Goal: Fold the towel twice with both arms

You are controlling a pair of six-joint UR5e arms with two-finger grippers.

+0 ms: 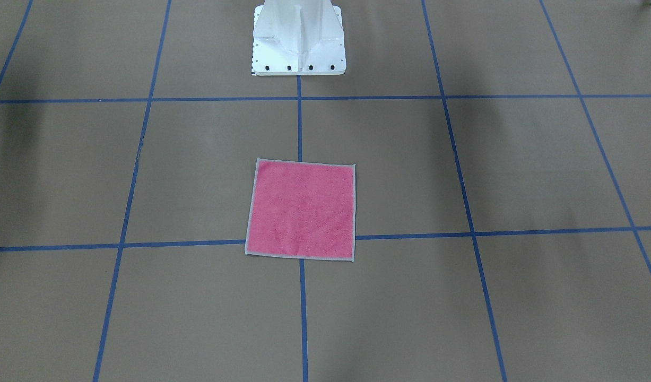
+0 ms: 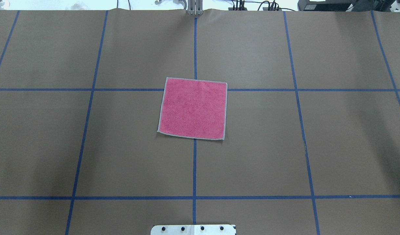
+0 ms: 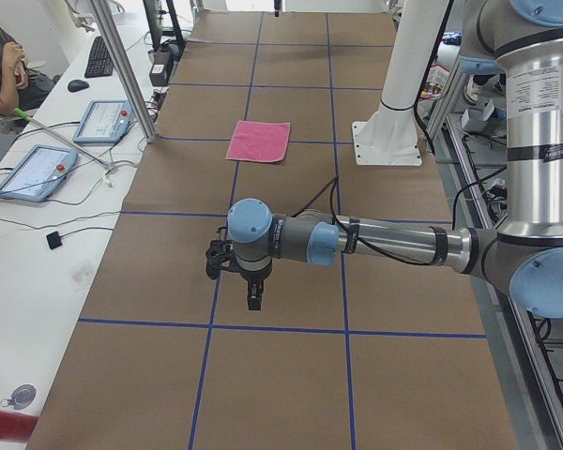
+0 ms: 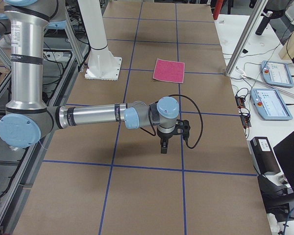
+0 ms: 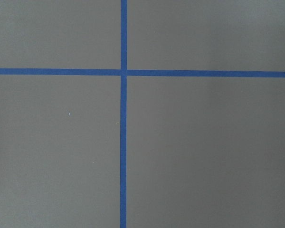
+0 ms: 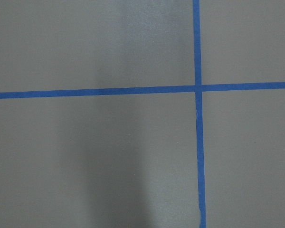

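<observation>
Towel: the towel (image 2: 193, 108) lies flat and fully open, pink face up, on the table (image 2: 89, 147), about midway between its two ends and a little out from the white pedestal (image 1: 298, 37) toward the operators' edge; it covers a crossing of the blue tape lines (image 2: 195, 49)
Folds done: none, judging by the single flat layer with its light stitched edge showing on all four sides
Left gripper: the left gripper (image 3: 253, 300) hangs pointing down over bare table toward the table's left end, well apart from the towel; I cannot tell whether its fingers are wide or narrow, and nothing appears to be in them
Right gripper: the right gripper (image 4: 162, 148) hangs pointing down toward the table's right end, likewise well apart from the towel; finger spread cannot be told
Wrist views: only brown table cover and tape, no cloth
Left to do: everything, it seems, namely reaching the towel, taking two corners, the first fold, then the second
</observation>
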